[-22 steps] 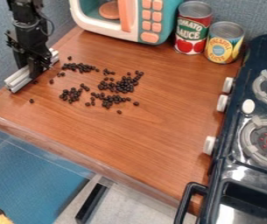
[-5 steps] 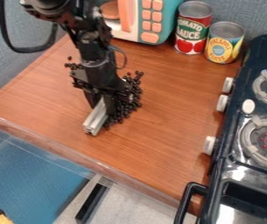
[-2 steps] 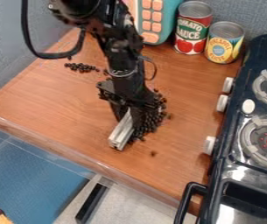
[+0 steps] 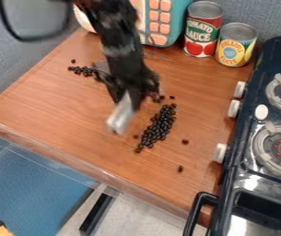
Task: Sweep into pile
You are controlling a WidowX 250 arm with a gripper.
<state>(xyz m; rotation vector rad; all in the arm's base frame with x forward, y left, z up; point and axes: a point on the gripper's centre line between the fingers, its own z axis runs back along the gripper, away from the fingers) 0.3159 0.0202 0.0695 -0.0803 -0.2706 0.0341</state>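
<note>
The black gripper [image 4: 130,94] hangs over the middle of the wooden counter, shut on a silvery metal bar [image 4: 121,114] that slants down toward the front and looks blurred. Right of the bar, apart from it, dark beans [image 4: 159,125] form a long narrow pile. Two stray beans lie farther right and forward, one of them a bean [image 4: 180,168] toward the front edge. Another small cluster of beans [image 4: 83,70] lies at the back left, partly behind the arm.
A toy microwave [image 4: 161,23] stands at the back, partly behind the arm. Beside it are a tomato sauce can [image 4: 202,30] and a pineapple can [image 4: 236,44]. The toy stove [image 4: 259,152] borders the counter [image 4: 75,124] on the right; its front edge drops off below.
The beans in the middle have been pushed right and forward into a narrow pile, with a few scattered beyond. Since the last earlier frame, the gripper and bar have moved back and left, away from them.
</note>
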